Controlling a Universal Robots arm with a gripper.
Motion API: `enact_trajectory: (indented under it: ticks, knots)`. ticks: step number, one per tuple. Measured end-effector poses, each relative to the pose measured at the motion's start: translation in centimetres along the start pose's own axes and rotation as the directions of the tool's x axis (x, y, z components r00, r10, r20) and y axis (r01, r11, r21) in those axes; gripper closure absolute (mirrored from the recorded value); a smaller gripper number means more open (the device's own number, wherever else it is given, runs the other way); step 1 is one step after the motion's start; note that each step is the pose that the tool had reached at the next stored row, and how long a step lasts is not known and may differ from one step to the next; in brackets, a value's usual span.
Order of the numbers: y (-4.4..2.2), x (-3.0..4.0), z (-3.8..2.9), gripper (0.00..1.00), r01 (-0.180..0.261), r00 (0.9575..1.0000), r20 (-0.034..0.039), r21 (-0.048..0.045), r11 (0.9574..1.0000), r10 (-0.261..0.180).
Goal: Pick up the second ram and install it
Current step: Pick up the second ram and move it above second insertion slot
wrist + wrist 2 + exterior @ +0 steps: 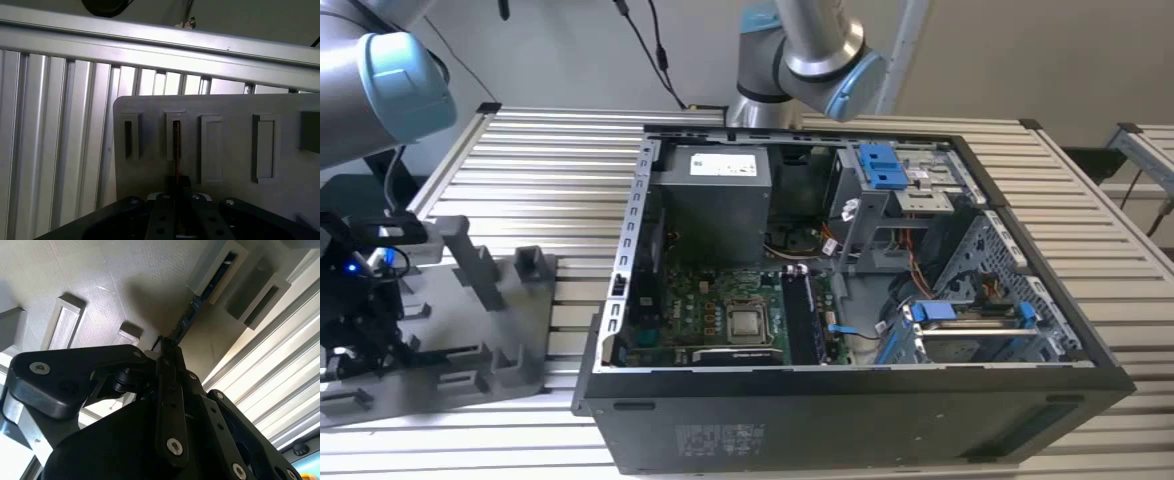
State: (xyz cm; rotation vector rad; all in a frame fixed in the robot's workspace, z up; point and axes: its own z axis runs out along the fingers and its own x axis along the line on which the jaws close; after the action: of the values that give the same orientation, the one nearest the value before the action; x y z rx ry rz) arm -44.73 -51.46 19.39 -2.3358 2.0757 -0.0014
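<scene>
While the open computer case (pixel 854 300) lies on the slatted metal surface (pixel 560 150) before a pale wall (pixel 1014 50), the tool (pixel 166 351) pinches the second ram (pixel 189 315) standing in the grey tray (pixel 230 105).

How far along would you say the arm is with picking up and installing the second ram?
Done: the approach. The gripper is at the grey holder tray, in line with the second ram. In hand: in both wrist views the gripper is at one end of the stick, which stands in a tray slot. Left: the ram is not yet out of the tray, so it is not yet in the open computer case.
</scene>
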Motion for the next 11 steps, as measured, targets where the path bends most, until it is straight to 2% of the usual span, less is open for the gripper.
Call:
enact_trajectory:
  ticks: [9, 11]
  knots:
    - [0.0, 0.0, -0.01, 0.86, 0.0, 1.0, -0.0011, -0.0002, 1.0, 0.0]
    - [-0.01, -0.01, -0.26, 0.86, 0.0, 1.0, -0.0011, -0.0006, 1.0, 0.0]
